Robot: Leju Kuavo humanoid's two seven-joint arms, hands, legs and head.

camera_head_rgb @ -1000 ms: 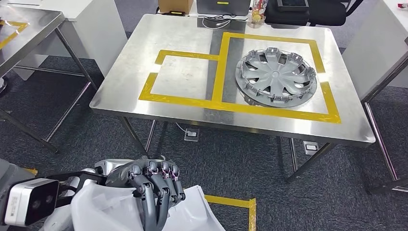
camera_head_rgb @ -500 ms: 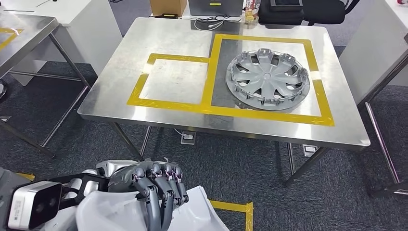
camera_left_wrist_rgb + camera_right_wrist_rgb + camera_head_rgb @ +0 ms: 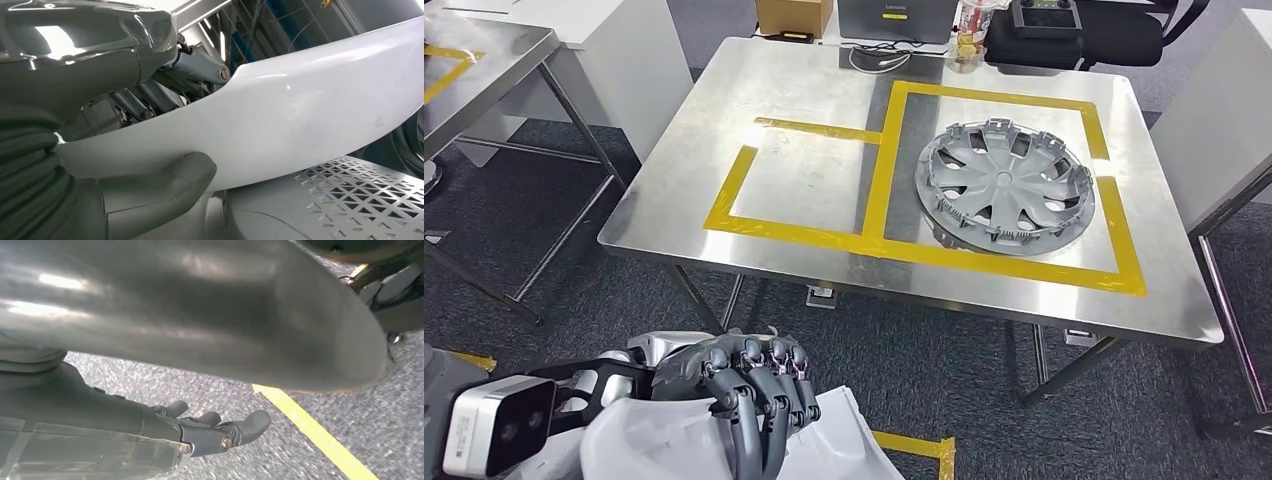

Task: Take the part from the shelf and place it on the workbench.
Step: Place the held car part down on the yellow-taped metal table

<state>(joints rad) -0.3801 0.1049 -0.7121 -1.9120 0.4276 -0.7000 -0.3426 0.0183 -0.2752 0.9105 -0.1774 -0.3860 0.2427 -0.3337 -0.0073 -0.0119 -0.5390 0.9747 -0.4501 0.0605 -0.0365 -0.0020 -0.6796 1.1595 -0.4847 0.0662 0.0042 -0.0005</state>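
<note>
Part: white curved panel, at 7 o'clock, gripped by left hand.
Right hand: empty, fingers apart, above carpet.
Table: steel, yellow-taped, at 12 o'clock; hubcap at 1 o'clock.

No readable text anywhere except on the laptop at the far edge of the surface: a Lenovo logo.

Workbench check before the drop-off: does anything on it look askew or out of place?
Mostly tidy. The hubcap lies flat inside the large taped square, and the smaller taped square's far strip reaches the left corner, leaving no gap. The left hand grips the white part.
</note>
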